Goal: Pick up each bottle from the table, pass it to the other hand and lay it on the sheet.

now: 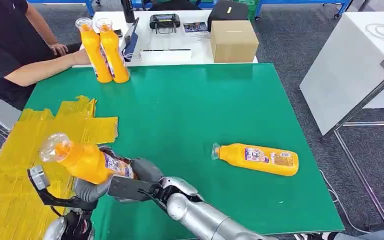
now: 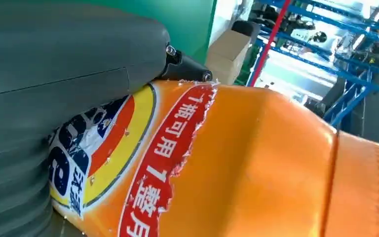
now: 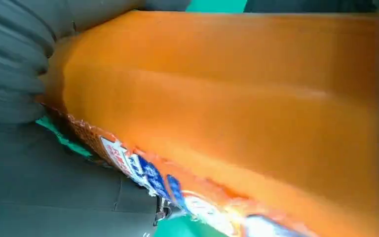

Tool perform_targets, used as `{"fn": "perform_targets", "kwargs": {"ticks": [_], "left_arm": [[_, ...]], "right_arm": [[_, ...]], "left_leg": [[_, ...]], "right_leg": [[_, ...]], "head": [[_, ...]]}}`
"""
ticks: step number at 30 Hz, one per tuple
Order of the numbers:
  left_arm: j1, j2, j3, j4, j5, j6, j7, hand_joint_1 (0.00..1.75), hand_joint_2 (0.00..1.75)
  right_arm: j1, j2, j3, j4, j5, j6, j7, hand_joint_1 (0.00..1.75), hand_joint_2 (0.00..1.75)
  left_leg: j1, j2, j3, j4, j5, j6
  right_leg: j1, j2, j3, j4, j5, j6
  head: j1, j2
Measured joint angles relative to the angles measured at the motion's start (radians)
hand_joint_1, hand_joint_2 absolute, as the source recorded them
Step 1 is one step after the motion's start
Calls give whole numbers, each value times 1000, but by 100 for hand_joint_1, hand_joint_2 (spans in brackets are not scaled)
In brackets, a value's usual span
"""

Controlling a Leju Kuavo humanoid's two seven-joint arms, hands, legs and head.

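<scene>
Near edge, 7 o'clock of the table: an orange bottle (image 1: 87,162) is held up above the boundary between the yellow sheet (image 1: 10,185) and the green mat (image 1: 190,115). Both hands are on it. The right hand (image 1: 137,182) comes in from the 5 o'clock side on its silver arm; its grey thumb and dark fingers wrap the labelled base end. The left hand (image 1: 82,192) sits under the bottle's middle from 7 o'clock, grey thumb curled against the underside, so its fingers also close on the body. In the left wrist view the ribbed grey cover presses right against the bottle's label; in the right wrist view the orange body lies across the hand's ribbed cover, touching it.

Held bottle: long axis runs roughly 10 to 4 o'clock, clear cap end tilted up and pointing to 10 o'clock over the sheet, base toward 4 o'clock in the right hand.

Mid-table, toward 3 o'clock: a second bottle (image 1: 256,159) lies flat on the mat, well apart from both hands, long axis about 9 to 3, cap pointing to 9 o'clock.

Far edge, 11 o'clock: a pair of upright bottles (image 1: 105,50) stands touching, with a person's hand (image 1: 80,57) against them. Beyond, on a white table, a cardboard box (image 1: 233,41) at 12 o'clock.
</scene>
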Motion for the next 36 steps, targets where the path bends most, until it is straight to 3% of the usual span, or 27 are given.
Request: {"fn": "perform_targets", "kwargs": {"ticks": [1,2,8,14,19,27,36], "left_arm": [[0,0,1,-1,-25,8,-13,175,175],[-1,0,3,-4,-58,16,-29,175,175],[-23,4,46,-29,-319,134,-170,175,175],[-54,38,198,-39,-625,265,-277,175,175],[-67,94,275,3,-1014,478,-329,175,175],[-69,169,288,128,-1477,788,-246,175,175],[-105,244,211,330,-1623,811,-198,175,175]], "right_arm": [[5,0,-2,0,10,-12,0,0,175],[11,-1,-6,-3,17,-21,1,0,0],[59,-59,-55,-135,55,-48,16,0,0],[128,-176,-172,-362,74,-22,9,0,0],[167,-250,-242,-516,77,4,-6,0,0],[186,-314,-280,-633,48,26,-10,0,0],[156,-324,-278,-640,30,42,-8,0,0]], "left_leg": [[0,0,0,0,0,0],[0,0,0,0,0,0],[0,0,0,0,0,0],[0,-1,0,0,0,0],[0,0,0,0,0,0],[0,0,0,0,0,0],[-2,-2,0,0,1,0]], "right_leg": [[0,0,0,0,0,0],[0,0,0,0,0,0],[0,0,0,0,0,0],[0,0,0,0,0,0],[0,0,0,0,0,0],[0,0,0,0,0,0],[-2,-2,1,2,0,0]], "head": [[0,0],[0,0],[0,0],[0,0],[0,0],[0,0],[0,0]]}}
